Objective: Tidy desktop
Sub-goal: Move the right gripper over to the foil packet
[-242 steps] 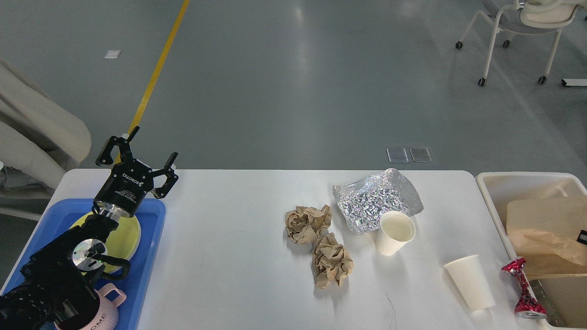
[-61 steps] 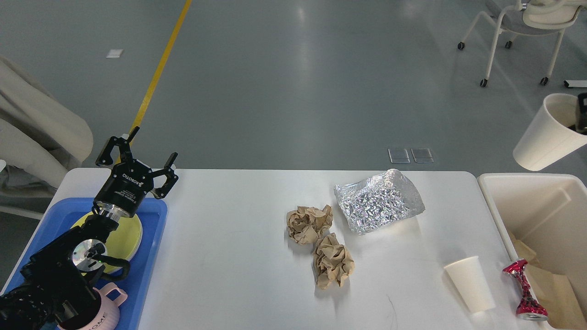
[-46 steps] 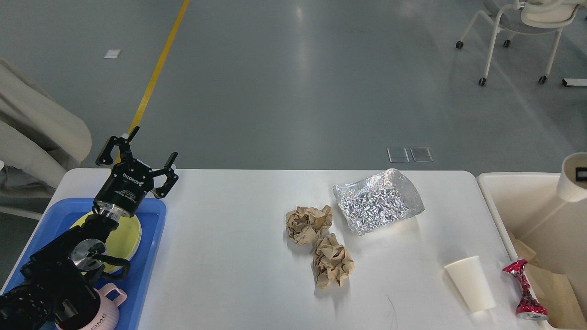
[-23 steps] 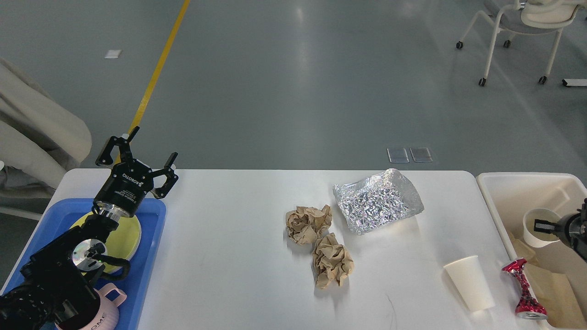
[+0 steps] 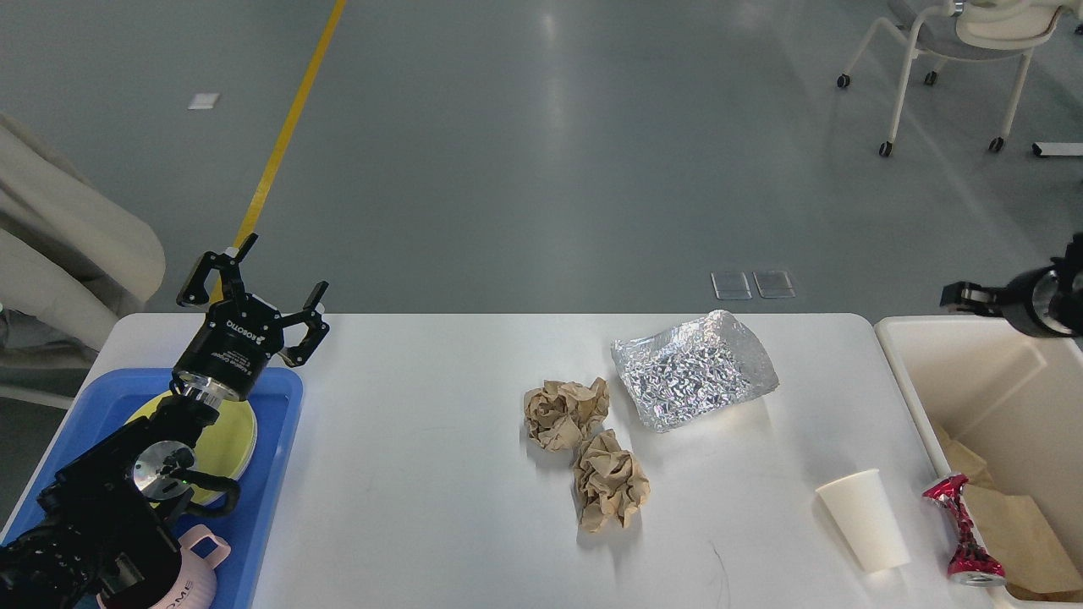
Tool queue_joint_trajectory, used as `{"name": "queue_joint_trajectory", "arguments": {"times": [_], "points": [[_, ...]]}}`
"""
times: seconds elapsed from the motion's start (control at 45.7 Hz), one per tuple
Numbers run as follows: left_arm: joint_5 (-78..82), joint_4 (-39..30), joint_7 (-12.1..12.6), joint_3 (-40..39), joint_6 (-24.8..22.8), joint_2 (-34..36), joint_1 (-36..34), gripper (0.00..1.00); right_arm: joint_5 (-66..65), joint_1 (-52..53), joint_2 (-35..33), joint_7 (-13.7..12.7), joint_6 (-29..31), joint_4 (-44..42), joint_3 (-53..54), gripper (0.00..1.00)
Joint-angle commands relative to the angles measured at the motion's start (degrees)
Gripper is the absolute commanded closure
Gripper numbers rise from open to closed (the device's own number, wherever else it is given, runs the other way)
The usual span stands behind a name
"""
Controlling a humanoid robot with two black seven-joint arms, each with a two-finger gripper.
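- White and smooth, the surface (image 5: 423, 474) fills the lower part of the view, between a blue tray (image 5: 283, 397) at its left end and a cream bin (image 5: 897, 372) off its right end.
- Near the middle lie two crumpled brown paper balls (image 5: 565, 412) (image 5: 611, 480), touching each other; crinkled silver foil (image 5: 694, 369) sits just beside them, farther back and to the right.
- A white paper cup (image 5: 863, 520) lies on its side toward the front right, with a crushed red can (image 5: 964, 541) near it at the surface's right edge.
- The left end effector (image 5: 254, 283) hangs above the tray's far end, fingers spread apart and holding nothing.
- A yellow plate (image 5: 228, 431) and a pink mug (image 5: 190, 584) sit in the tray.
- The right end effector (image 5: 960, 295) pokes in at the right edge, above the bin; I cannot tell how its fingers stand.
- Brown paper (image 5: 1011, 541) lies in the bin.
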Motion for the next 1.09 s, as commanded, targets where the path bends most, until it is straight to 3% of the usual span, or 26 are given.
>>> {"name": "queue_joint_trajectory", "arguments": {"times": [0.0,0.131,0.219,0.328,0.46,0.547,0.657,0.81,0.941,1.073], "points": [[-0.1,0.0,-0.1,0.0,-0.1,0.0,0.0,0.0,-3.2,21.5,0.8,0.0,7.6,17.0,-4.8,0.0],[0.0,0.0,-0.1,-0.1,0.0,0.0,0.0,0.0,-6.5,41.8,2.8,0.1,9.4,33.4,-8.2,0.0],[0.0,0.0,-0.1,-0.1,0.0,0.0,0.0,0.0,-6.4,49.2,2.1,0.4,16.5,38.4,-7.7,0.0],[0.0,0.0,0.0,-0.1,0.0,0.1,0.0,0.0,-5.2,51.4,0.1,2.7,25.5,39.1,-6.0,0.0],[0.0,0.0,-0.1,-0.2,-0.1,0.2,0.0,0.0,-0.9,50.4,-1.2,2.7,26.5,39.1,-6.5,0.0],[0.0,0.0,0.0,-0.2,-0.1,0.2,0.0,0.0,-0.4,45.5,-0.8,2.6,24.7,38.1,-6.8,0.0],[0.0,0.0,-0.1,-0.2,-0.1,0.2,0.0,0.0,0.0,34.2,1.3,2.3,18.1,33.6,-6.8,0.0],[0.0,0.0,0.0,-0.2,-0.2,0.2,0.0,0.0,12.1,9.3,10.1,0.7,11.3,13.8,-3.6,0.0],[0.0,0.0,0.0,-0.1,-0.2,0.1,0.0,0.0,24.8,-7.7,18.6,-3.2,9.7,-1.9,1.4,0.0],[-0.1,0.0,-0.1,-0.1,-0.2,0.0,0.0,0.0,27.5,-16.6,19.9,-9.2,5.1,-8.7,10.6,0.0]]}}
